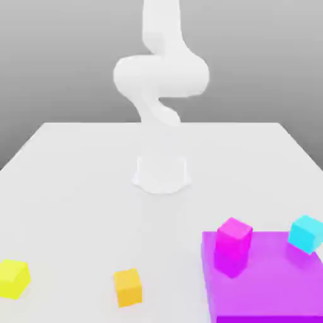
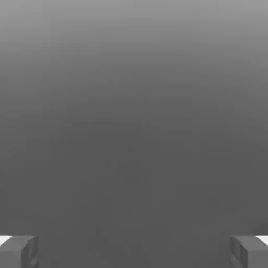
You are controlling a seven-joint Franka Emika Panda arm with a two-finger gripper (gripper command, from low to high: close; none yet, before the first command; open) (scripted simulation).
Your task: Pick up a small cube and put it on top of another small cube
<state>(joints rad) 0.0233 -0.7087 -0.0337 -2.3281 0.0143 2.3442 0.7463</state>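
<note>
The small orange cube (image 1: 128, 287) rests on the white table near its front edge, between a yellow cube (image 1: 13, 278) at the exterior view's left and a purple slab (image 1: 271, 290) at the right. A magenta cube (image 1: 233, 238) and a cyan cube (image 1: 306, 233) stand on that slab. The white arm (image 1: 161, 76) rises from its base (image 1: 161, 173) at the table's middle, well behind the cubes. In the hand view my gripper (image 2: 134, 251) is open, its two grey fingertips (image 2: 18, 251) far apart with nothing between them, facing a plain grey background.
The white table (image 1: 76, 189) stretches wide on both sides of the arm's base. The purple slab takes up the front corner at the exterior view's right.
</note>
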